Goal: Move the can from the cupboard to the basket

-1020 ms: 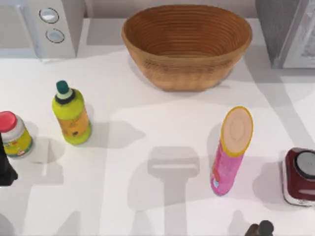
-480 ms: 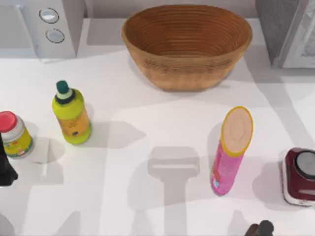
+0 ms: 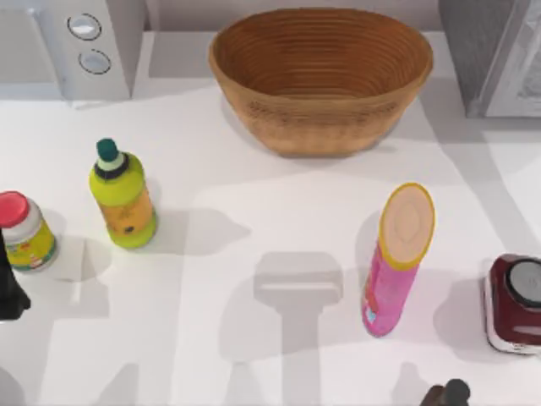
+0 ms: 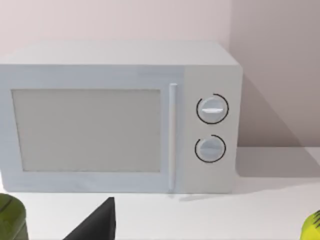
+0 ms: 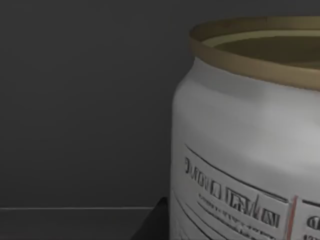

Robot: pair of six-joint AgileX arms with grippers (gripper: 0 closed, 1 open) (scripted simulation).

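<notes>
The can (image 5: 245, 150) stands upright very close in the right wrist view, silver-white with dark print, a thin red line and a gold rim. Dark grey cupboard walls surround it. A dark part of my right gripper (image 5: 156, 222) shows just beside the can's base. From above, the grey cupboard (image 3: 494, 55) with its white-framed door stands at the back right. The wicker basket (image 3: 321, 127) sits at the back middle, with nothing inside. A brown object with a dark round cap shows at the front edge. My left gripper (image 4: 95, 222) is parked at the table's left edge, facing the microwave.
A white microwave (image 3: 84, 46) stands at the back left. On the left are a green bottle (image 3: 122, 199) and a red-lidded jar (image 3: 24, 230). A tall pink tube (image 3: 397, 258) and a squat dark-red container (image 3: 514, 304) stand on the right, between basket and front edge.
The cupboard's door panel looks slightly less tilted than a second ago. Nothing on the table has moved, and neither arm has visibly shifted.
</notes>
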